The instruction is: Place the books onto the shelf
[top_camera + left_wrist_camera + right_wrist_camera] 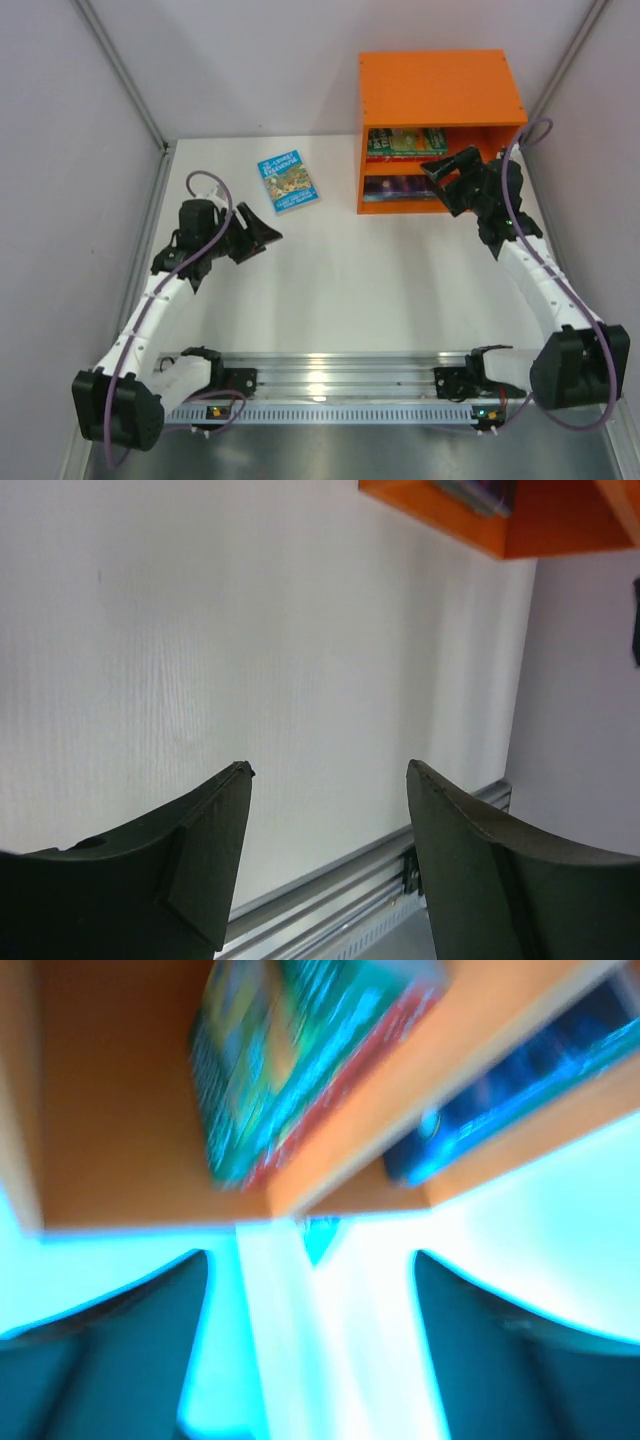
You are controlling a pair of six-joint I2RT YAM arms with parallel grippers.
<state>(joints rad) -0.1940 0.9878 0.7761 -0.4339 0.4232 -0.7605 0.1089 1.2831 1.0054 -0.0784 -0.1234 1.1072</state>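
my right gripper (447, 172) hangs apart and empty at the shelf (440, 85) mouth, and my left gripper (262, 236) is apart too. the last book (288, 181) lies flat at eleven o'clock. i'd back straight out, clear of the shelved books (405, 142).

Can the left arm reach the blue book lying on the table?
Probably yes. The left gripper is open and empty, the blue book lies flat just beyond it, and nothing sits between them.

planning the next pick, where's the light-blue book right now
In the top view the light-blue book lies flat on the white table, left of the orange shelf and just beyond the open left gripper, touching neither.
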